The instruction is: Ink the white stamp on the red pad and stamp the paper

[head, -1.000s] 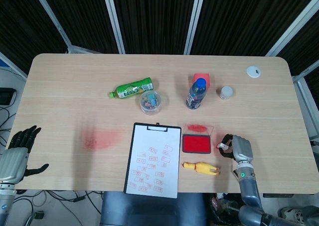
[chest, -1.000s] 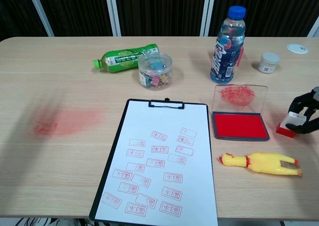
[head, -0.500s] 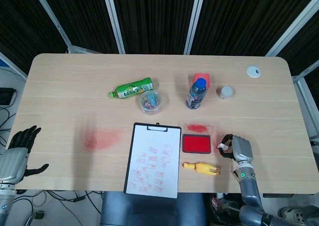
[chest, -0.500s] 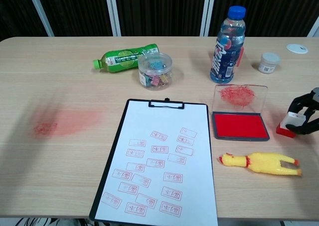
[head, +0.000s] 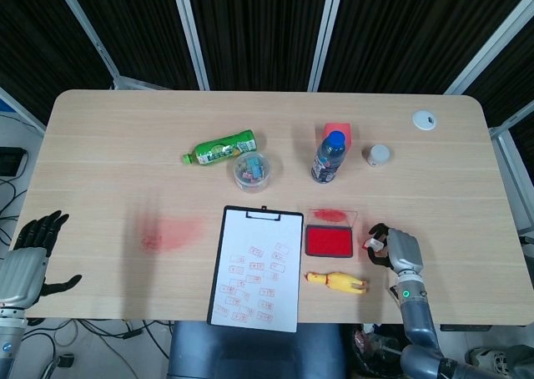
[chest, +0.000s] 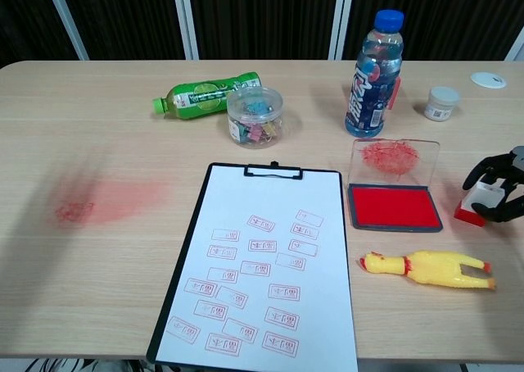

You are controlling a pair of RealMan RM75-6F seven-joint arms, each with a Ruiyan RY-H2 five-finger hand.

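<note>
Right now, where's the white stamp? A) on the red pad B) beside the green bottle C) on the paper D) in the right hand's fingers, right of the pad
D: the right hand opens its fingers around the white stamp, whose red base sits at the table to the right of the red pad, apart from the paper.
</note>
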